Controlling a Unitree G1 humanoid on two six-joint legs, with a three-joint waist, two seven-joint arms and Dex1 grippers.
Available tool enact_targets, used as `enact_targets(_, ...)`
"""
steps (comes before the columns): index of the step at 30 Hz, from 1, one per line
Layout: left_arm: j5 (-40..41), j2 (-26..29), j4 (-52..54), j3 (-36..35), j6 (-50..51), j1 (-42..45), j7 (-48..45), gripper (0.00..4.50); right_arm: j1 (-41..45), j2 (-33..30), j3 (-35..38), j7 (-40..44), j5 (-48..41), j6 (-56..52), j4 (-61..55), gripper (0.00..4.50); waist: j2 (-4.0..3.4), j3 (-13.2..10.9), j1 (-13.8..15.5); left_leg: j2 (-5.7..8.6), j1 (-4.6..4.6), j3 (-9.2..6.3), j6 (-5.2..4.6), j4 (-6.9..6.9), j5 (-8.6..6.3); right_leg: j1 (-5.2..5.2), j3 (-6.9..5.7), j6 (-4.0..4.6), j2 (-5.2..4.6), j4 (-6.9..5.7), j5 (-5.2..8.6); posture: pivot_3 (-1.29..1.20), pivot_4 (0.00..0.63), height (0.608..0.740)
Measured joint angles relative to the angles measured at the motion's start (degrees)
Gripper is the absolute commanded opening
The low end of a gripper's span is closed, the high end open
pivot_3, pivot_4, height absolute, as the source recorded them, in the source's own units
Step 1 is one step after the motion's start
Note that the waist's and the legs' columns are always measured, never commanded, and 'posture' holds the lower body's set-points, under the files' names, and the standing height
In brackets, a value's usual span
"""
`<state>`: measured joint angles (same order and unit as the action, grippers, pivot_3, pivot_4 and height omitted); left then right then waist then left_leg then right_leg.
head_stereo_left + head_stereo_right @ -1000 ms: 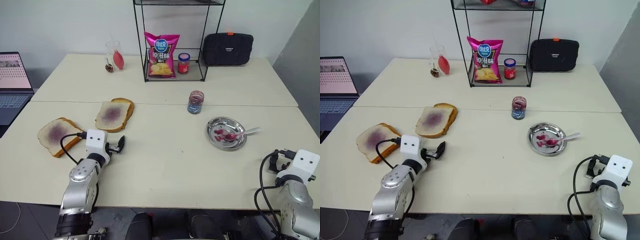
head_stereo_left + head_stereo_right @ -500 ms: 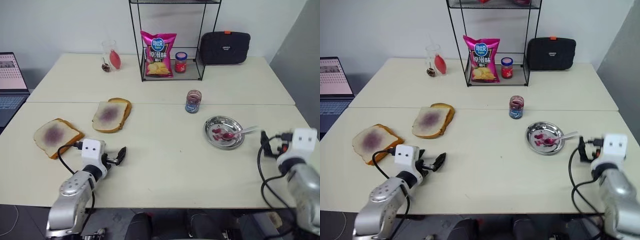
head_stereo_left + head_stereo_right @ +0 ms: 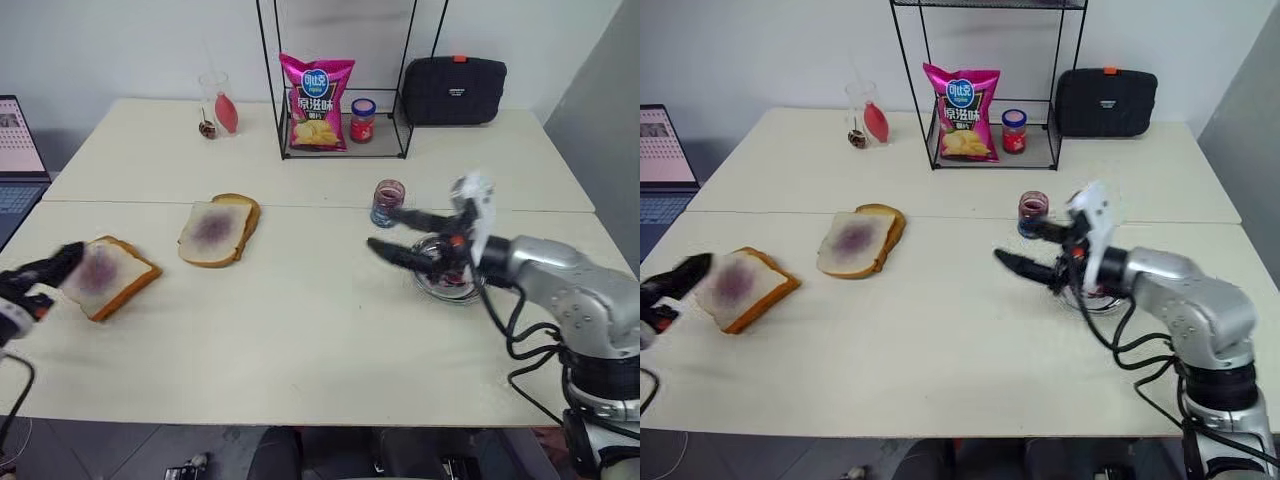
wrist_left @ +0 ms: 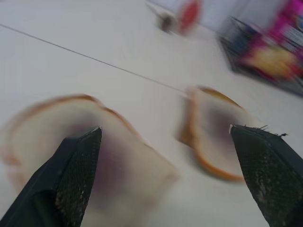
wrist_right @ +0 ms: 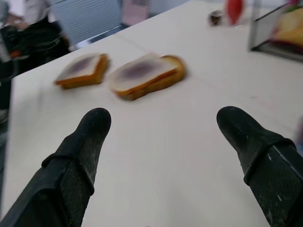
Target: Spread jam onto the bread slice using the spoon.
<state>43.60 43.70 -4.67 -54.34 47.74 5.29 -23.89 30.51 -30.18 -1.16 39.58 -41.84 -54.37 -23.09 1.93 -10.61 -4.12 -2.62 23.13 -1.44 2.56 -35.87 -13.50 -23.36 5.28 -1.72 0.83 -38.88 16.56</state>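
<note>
Right claw hangs open, empty, over the desk's right half, the dish with the spoon just behind it; the bread lies by the left edge, beside the open left claw.

Landmark: wire rack, standing at the back middle of the tabletop.
In the rack: chip bag to the left, lidded jar just beside it to the right.
Right of the rack: case, against the wall.
Left of the rack: glass, well apart; laptop at the far left edge.
Before the rack, right: jam jar; nearer the viewer, a dish, partly hidden by the right gripper.
Before the rack, left: stacked slices; farther left and nearer the viewer, the bread slice, with the left gripper at its outer side.
</note>
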Motion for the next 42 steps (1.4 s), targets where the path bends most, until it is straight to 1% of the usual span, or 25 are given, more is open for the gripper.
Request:
enact_targets(2, -1.32, -0.90, -1.24, -0.06, -0.98, -0.03, 2.25, 4.50, 0.72, 1.23, -3.80, 2.28, 0.52, 1.37, 1.25, 4.48, 0.00, 0.00, -0.01, -0.02, 0.00, 0.01, 0.15, -0.05, -0.09, 0.00, 0.07, -0.04, -0.10, -0.01, 0.02, 0.00, 0.150, 0.740)
enact_targets(5, -1.05, -5.62, -1.71, 0.49, -0.75, 0.25, 5.05, 4.50, 3.05, 3.46, -9.58, 5.54, 2.94, 4.41, 3.42, 4.48, 0.09, 0.03, 0.08, -0.03, 0.07, 0.02, 0.47, -0.19, -0.19, 0.00, 0.04, -0.12, -0.19, -0.04, 0.03, 0.00, 0.150, 0.740)
enact_targets(9, -0.80, -7.30, -3.34, 1.01, -0.41, 1.23, 7.26, 4.50, 5.56, 4.29, -11.16, 6.67, 4.83, 6.74, 5.21, 4.48, 0.59, 0.13, 0.80, -0.03, 0.11, -0.10, 0.58, -0.22, -0.21, 0.00, -0.14, -0.11, -0.15, -0.05, 0.03, 0.00, 0.150, 0.740)
enact_targets(12, -0.68, -7.38, -4.98, 1.14, -0.38, 2.05, 7.76, 4.50, 5.82, 4.48, -11.32, 6.73, 5.32, 7.50, 5.70, 4.48, 0.59, 0.12, 0.95, -0.02, 0.11, -0.12, 0.59, -0.21, -0.21, 0.01, -0.16, -0.10, -0.15, -0.08, 0.03, 0.00, 0.150, 0.740)
enact_targets(15, -0.71, -7.39, -7.24, 2.95, -0.40, 3.27, 6.88, 4.50, 5.84, 4.56, -11.29, 6.45, 5.92, 7.57, 5.97, 4.48, 0.59, 0.12, 0.96, 0.02, 0.10, -0.10, 0.59, -0.22, -0.21, 0.01, -0.16, -0.10, -0.12, -0.10, 0.03, 0.00, 0.150, 0.740)
enact_targets(20, -0.77, -7.37, -8.72, 5.06, -0.68, 3.78, 5.57, 3.74, 5.70, 4.53, -11.16, 5.85, 6.88, 7.59, 5.96, 4.50, 0.59, 0.12, 0.91, 0.01, 0.08, -0.09, 0.60, -0.22, -0.22, 0.00, -0.15, -0.09, -0.12, -0.11, 0.02, 0.00, 0.150, 0.740)
enact_targets(24, -1.20, -7.14, -10.42, 6.07, -1.85, 4.48, 4.93, 2.89, 5.52, 4.67, -11.04, 5.19, 6.88, 7.58, 5.91, 4.50, 0.59, 0.12, 0.90, -0.02, 0.08, -0.14, 0.60, -0.22, -0.22, 0.00, -0.18, -0.08, -0.12, -0.13, 0.02, 0.00, 0.150, 0.740)
enact_targets(29, -1.82, -6.60, -11.78, 6.49, -2.75, 5.12, 4.48, 1.93, 5.46, 4.69, -10.58, 4.63, 6.89, 7.58, 5.74, 4.50, 0.59, 0.13, 0.91, 0.00, 0.08, -0.13, 0.60, -0.23, -0.22, 0.00, -0.17, -0.08, -0.12, -0.14, 0.02, 0.00, 0.150, 0.740)
enact_targets(31, -2.06, -6.37, -12.09, 6.61, -3.37, 5.15, 4.47, 1.63, 5.18, 4.68, -10.58, 4.18, 6.93, 7.58, 5.73, 4.50, 0.59, 0.13, 0.91, -0.01, 0.08, -0.14, 0.60, -0.23, -0.22, 0.00, -0.17, -0.08, -0.13, -0.15, 0.02, 0.00, 0.150, 0.740)
enact_targets(32, -2.11, -6.31, -12.27, 6.61, -3.53, 5.21, 4.48, 1.36, 4.96, 4.67, -10.58, 4.12, 6.94, 7.58, 5.73, 4.50, 0.59, 0.13, 0.90, -0.01, 0.08, -0.14, 0.60, -0.23, -0.21, 0.00, -0.18, -0.08, -0.13, -0.15, 0.02, 0.00, 0.150, 0.740)
enact_targets(36, -2.20, -6.25, -13.02, 6.61, -4.45, 5.41, 4.49, 0.65, 4.83, 4.69, -10.52, 3.85, 6.94, 7.58, 5.73, 4.50, 0.59, 0.12, 0.91, -0.01, 0.07, -0.15, 0.60, -0.24, -0.21, 0.00, -0.18, -0.08, -0.12, -0.17, 0.02, 0.00, 0.150, 0.740)
enact_targets(40, -2.38, -5.51, -14.15, 6.62, -5.14, 6.19, 4.50, 0.04, 4.83, 4.94, -10.01, 3.50, 6.94, 7.58, 5.73, 4.50, 0.59, 0.13, 0.90, -0.02, 0.07, -0.15, 0.60, -0.24, -0.21, 0.00, -0.19, -0.08, -0.12, -0.18, 0.01, 0.00, 0.150, 0.740)
enact_targets(42, -2.54, -5.18, -14.21, 6.63, -5.82, 6.41, 4.53, 0.01, 4.83, 5.10, -9.90, 3.19, 6.94, 7.58, 5.73, 4.50, 0.59, 0.13, 0.91, -0.02, 0.07, -0.15, 0.60, -0.24, -0.21, 0.00, -0.19, -0.08, -0.12, -0.18, 0.01, 0.00, 0.150, 0.740)
